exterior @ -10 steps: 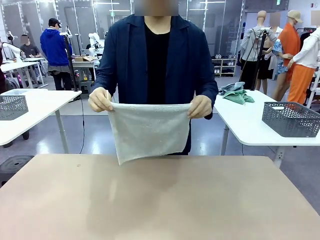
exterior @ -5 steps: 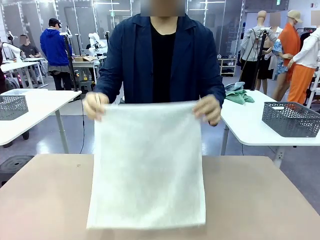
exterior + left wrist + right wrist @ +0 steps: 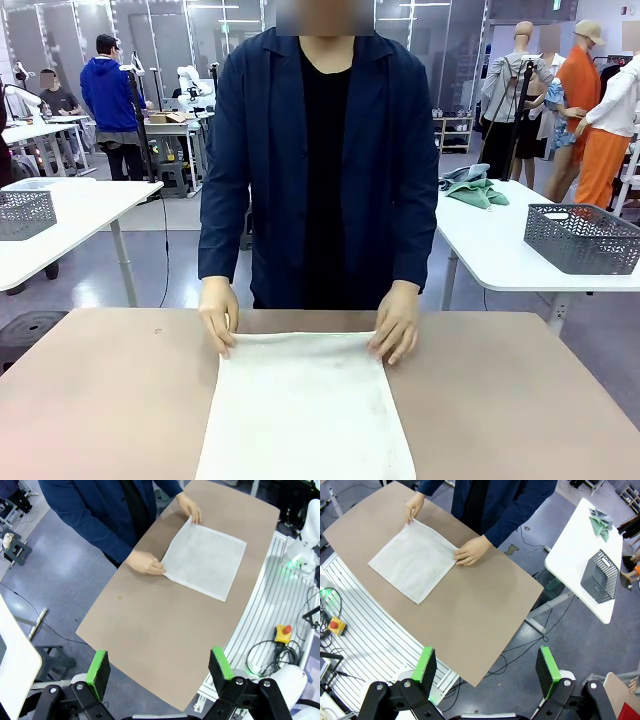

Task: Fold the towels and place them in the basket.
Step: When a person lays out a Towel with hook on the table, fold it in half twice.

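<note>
- The cream-white towel (image 3: 305, 410) lies spread flat on the smooth tan table (image 3: 520, 400). It is a soft, nubbly terry rectangle.
- A person pins its far corners, one hand (image 3: 218, 315) and the other hand (image 3: 397, 320) pressing on the edge.
- The left gripper (image 3: 160, 667) hangs high, green-padded fingers spread wide, with the towel far beyond the fingertips.
- The right gripper (image 3: 487, 667) gapes just as wide, and the towel lies well past its fingers, off to one side.
</note>
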Tool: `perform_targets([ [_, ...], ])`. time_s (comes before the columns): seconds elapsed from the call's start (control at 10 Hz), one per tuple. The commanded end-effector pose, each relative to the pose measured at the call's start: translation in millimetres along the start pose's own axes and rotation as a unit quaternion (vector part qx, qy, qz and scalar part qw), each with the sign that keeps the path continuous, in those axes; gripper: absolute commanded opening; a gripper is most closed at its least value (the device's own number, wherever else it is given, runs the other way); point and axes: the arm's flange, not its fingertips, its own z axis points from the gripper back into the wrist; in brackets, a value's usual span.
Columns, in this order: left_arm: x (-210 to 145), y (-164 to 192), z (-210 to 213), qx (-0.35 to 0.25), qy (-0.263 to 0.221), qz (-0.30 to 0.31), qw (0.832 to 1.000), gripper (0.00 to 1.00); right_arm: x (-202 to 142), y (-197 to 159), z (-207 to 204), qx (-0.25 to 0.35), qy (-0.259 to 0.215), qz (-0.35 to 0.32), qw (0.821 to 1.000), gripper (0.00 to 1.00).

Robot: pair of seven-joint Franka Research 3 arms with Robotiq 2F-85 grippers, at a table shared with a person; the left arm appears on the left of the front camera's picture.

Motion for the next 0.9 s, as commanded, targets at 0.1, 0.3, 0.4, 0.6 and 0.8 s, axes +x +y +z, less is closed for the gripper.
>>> perform_targets([
  [0.1, 0.4, -0.6, 0.2, -0.003, -0.003, -0.003, 1.000, 1.00, -3.4, 1.9, 5.7, -0.003, -0.005, 0.001, 1.000, 1.00],
  [0.3, 0.4, -0.6, 0.2, -0.003, -0.003, -0.003, 1.000, 1.00, -3.4, 1.9, 5.7, -0.003, -0.005, 0.001, 1.000, 1.00],
  [0.4, 0.4, -0.6, 0.2, -0.003, -0.003, -0.003, 1.000, 1.00, -3.4, 1.9, 5.7, -0.003, -0.005, 0.001, 1.000, 1.00],
  [0.6, 0.4, -0.6, 0.2, -0.003, -0.003, -0.003, 1.000, 1.00, -3.4, 1.9, 5.7, -0.003, -0.005, 0.001, 1.000, 1.00],
  [0.8, 0.4, -0.6, 0.2, -0.003, -0.003, -0.003, 1.000, 1.00, -3.4, 1.9, 5.7, -0.003, -0.005, 0.001, 1.000, 1.00],
])
